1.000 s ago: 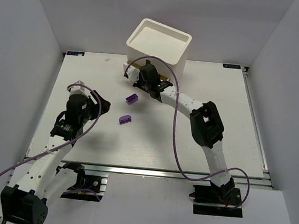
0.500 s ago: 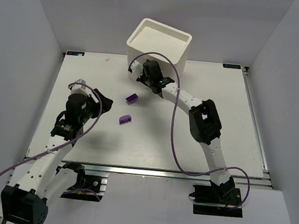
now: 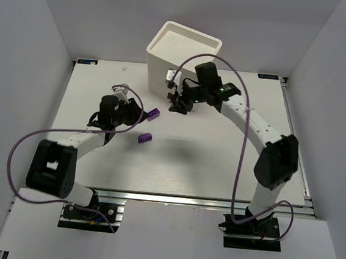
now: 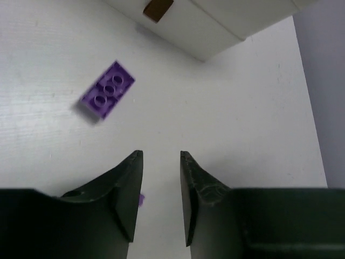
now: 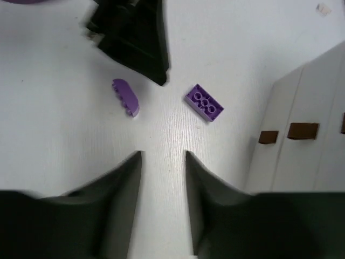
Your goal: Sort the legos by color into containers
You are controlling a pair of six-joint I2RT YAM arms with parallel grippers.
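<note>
Left pincer [image 4: 160,155]: jaws parted, nothing between them, low over the table [image 3: 218,164]. It has swung in from the left side of the table and now sits just beside the flat purple brick [image 4: 108,89], not touching it. Right pincer [image 5: 163,155]: also parted and empty. It has backed off the front of the white chest [image 3: 183,51] and risen, with its elbow thrown out to the right. Both purple pieces lie where they were. The brick is upside down near the chest, and the rounded purple piece [image 5: 126,97] lies a little nearer the arm bases, apart from the brick.

Room: bare table around both pieces, and the right half is open to its edge. The chest stands at the far edge, centre. The two pincers face each other across the brick.

Hard to see: from overhead, the right pincer hides the chest front. The right wrist view shows brown pulls [image 5: 302,130], with the chest cut off at the frame edge. In the left wrist view the rounded piece is only a sliver beside one finger. The right fingers are blurred.
</note>
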